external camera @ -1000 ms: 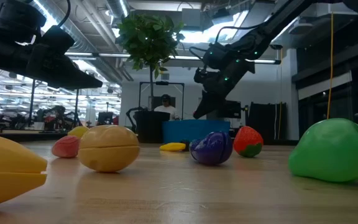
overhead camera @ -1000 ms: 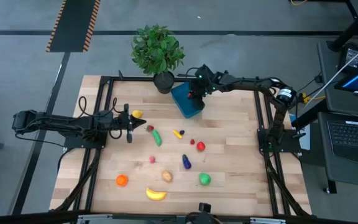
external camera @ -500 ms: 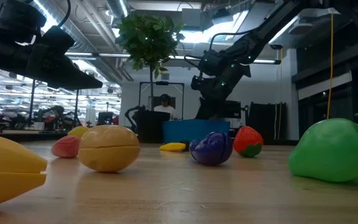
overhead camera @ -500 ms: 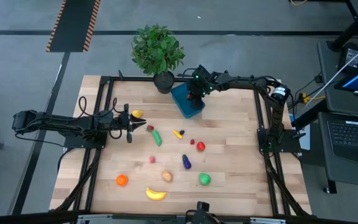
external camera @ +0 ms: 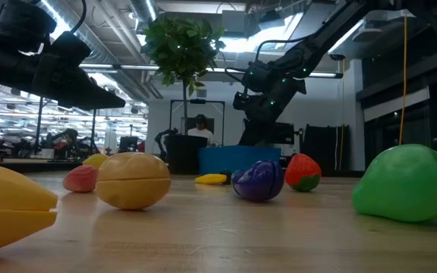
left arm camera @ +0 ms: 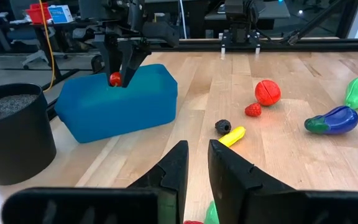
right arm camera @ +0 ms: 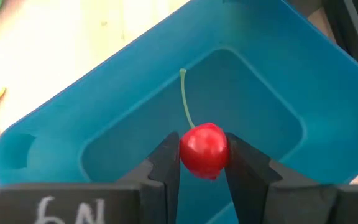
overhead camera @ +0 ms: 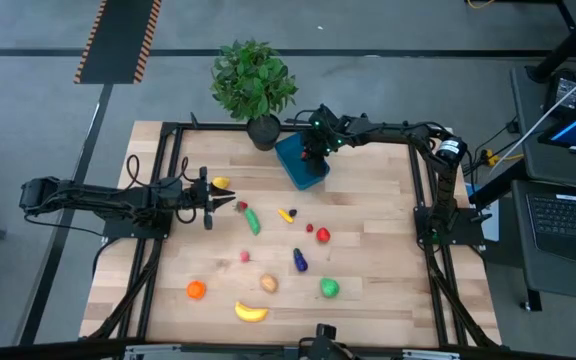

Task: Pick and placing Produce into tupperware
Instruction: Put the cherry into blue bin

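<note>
Right hand (right arm camera: 202,163) is clamped on a red cherry (right arm camera: 204,150), stem up, and we see it hanging right over the open blue tupperware (overhead camera: 301,163) at the counter's (overhead camera: 368,230) 12 o'clock, beside the potted plant (overhead camera: 254,85). Left hand (overhead camera: 226,204) sits at 9 o'clock, fingers (left arm camera: 174,173) slightly apart, gripping nothing, a yellow lemon (overhead camera: 220,183) near it. Remaining produce is spread mid-counter to 6 o'clock: cucumber (overhead camera: 253,221), eggplant (overhead camera: 299,261), potato (overhead camera: 269,284), orange (overhead camera: 196,290), banana (overhead camera: 251,313), green apple (overhead camera: 329,288).
</note>
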Robot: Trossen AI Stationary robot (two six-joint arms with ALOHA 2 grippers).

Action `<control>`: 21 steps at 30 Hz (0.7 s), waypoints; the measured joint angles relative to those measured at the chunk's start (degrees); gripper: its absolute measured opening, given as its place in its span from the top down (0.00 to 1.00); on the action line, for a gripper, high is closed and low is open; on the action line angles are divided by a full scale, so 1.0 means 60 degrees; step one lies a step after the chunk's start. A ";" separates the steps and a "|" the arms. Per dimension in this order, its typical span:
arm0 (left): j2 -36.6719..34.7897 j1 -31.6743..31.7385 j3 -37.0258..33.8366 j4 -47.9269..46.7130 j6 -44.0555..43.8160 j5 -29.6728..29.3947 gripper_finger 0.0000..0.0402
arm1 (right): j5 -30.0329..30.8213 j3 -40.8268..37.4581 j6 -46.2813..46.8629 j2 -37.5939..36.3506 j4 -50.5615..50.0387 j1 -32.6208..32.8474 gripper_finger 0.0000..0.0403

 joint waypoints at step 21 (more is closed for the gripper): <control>0.0004 -0.0003 0.0000 -0.0178 0.0004 -0.0004 0.93 | -0.0073 -0.0004 0.0020 0.0546 0.0171 0.0022 0.73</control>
